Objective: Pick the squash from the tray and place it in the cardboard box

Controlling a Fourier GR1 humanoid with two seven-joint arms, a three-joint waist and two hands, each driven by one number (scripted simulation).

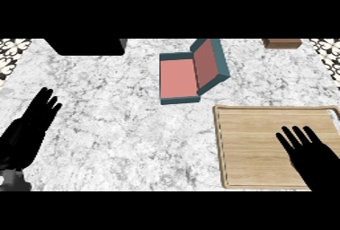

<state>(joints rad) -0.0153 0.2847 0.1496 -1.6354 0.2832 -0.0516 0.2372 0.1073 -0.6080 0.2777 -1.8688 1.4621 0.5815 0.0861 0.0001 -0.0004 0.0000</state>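
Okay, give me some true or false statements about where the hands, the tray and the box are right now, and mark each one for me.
1. The right hand is over the wooden tray. True.
2. The teal box stands on the tray. False: it stands on the marble counter, beyond the tray's far edge.
3. The box's lid is open. True.
4. The left hand is curled round something. False: its fingers are straight and it holds nothing.
5. A squash lies in plain sight on the tray. False: none shows; the part of the tray not covered by the right hand is bare.
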